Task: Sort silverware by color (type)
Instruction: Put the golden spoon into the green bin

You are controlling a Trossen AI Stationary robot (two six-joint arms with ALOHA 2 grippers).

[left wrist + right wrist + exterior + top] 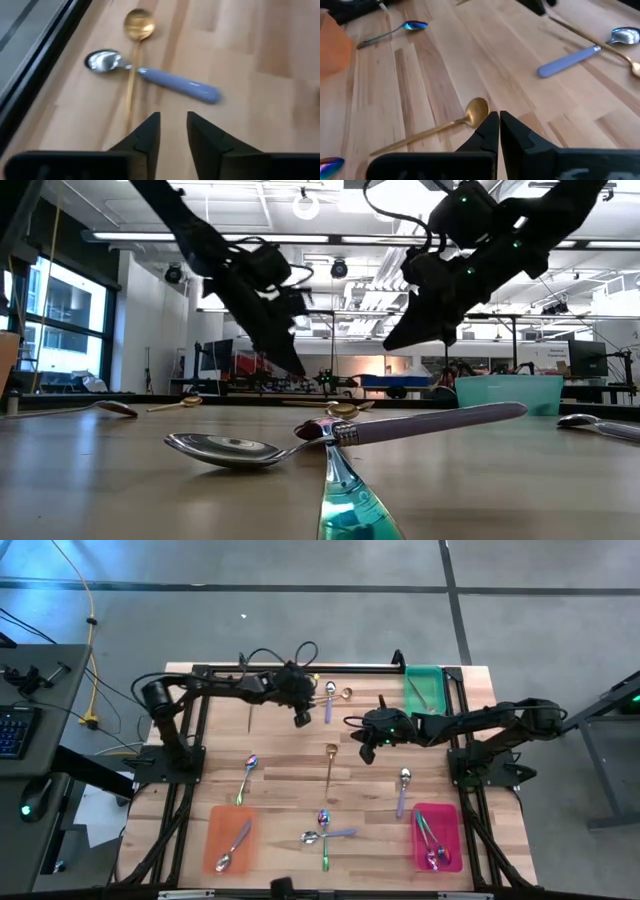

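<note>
Several spoons lie flat on the wooden table. A gold spoon [330,765] [476,110] lies mid-table. My right gripper [365,748] [498,125] hovers over its bowl, shut and touching nothing. Near the far edge, a silver spoon with a lavender handle [329,700] [175,85] lies across a second gold spoon [345,693] [138,24]. My left gripper [302,718] [173,125] hangs above the table beside that pair, narrowly open and empty. In the low view both grippers [292,362] [395,340] are well clear of the tabletop.
The orange tray [215,830] at near left holds a silver spoon. The pink tray [450,815] at near right holds rainbow spoons, and the green tray [430,675] stands at far right. Loose spoons: a rainbow one [246,778], a lavender-handled one [403,790], and a crossed cluster [325,830] near the front.
</note>
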